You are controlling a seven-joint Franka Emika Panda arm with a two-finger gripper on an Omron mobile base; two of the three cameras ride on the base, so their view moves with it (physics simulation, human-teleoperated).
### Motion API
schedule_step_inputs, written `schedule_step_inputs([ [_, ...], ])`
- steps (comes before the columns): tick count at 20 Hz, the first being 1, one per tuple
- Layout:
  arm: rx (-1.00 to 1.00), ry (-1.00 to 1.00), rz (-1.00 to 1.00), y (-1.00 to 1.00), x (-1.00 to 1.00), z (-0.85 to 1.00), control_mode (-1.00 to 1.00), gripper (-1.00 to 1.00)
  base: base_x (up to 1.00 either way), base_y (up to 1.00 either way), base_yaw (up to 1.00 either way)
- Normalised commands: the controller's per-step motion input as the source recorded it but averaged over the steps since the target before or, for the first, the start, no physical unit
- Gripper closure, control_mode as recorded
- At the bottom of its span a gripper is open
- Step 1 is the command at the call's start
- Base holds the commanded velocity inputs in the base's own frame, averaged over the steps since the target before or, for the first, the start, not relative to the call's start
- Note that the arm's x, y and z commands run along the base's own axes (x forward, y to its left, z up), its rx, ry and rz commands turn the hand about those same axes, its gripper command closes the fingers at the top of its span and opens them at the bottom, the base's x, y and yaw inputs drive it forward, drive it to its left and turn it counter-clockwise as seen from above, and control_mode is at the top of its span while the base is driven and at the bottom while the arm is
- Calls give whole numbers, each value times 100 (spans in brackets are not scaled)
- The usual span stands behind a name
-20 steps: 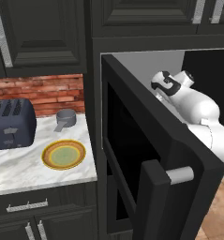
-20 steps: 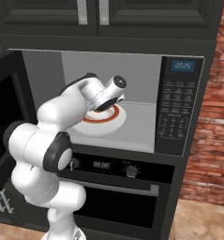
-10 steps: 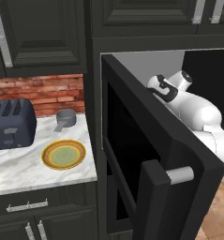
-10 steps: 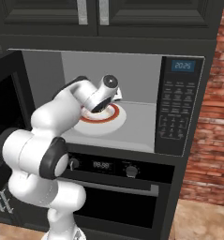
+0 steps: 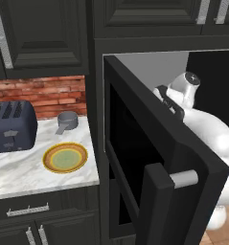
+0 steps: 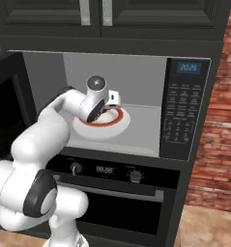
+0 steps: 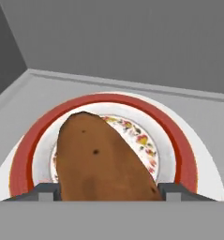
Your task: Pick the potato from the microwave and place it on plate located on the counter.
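Brown potato lay between the tool's fingers inside the microwave

Brown, rounded and speckled, the potato (image 7: 101, 159) sat on a white dish with a red ring (image 7: 179, 154) inside the large black microwave (image 6: 184, 111) with its light grey cavity. In the hand view it lay straight ahead of the two-finger tool (image 7: 104, 194), its long axis running away from the tool and leaning slightly left, its near end between the two dark fingertips (image 7: 176, 191). The jaws stood partly open on either side of it; whether they already pressed its flanks could not be told.

Room was tight: the cavity's back wall lay just beyond the dish and a side wall close on one side, so the way out was probably back through the opening. The thick black door (image 5: 149, 158) with its grey handle hung open between the cavity and the white-grey marble surface (image 5: 20, 174). There the round plate with the yellow-orange rim and pale green centre (image 5: 65, 157) waited, near a small grey pot (image 5: 67, 120) and a dark blue-grey toaster (image 5: 10, 125)
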Motion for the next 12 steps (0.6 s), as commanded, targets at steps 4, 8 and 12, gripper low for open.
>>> schedule_step_inputs([
  [4, 0, 0, -11, 3, -97, 30, -100, 100, 0, 0, 0],
  [8, 0, 0, -9, 9, -100, 31, -100, 100, 0, 0, 0],
  [12, 0, 0, -9, 16, -100, 32, -100, 100, 0, 0, 0],
])
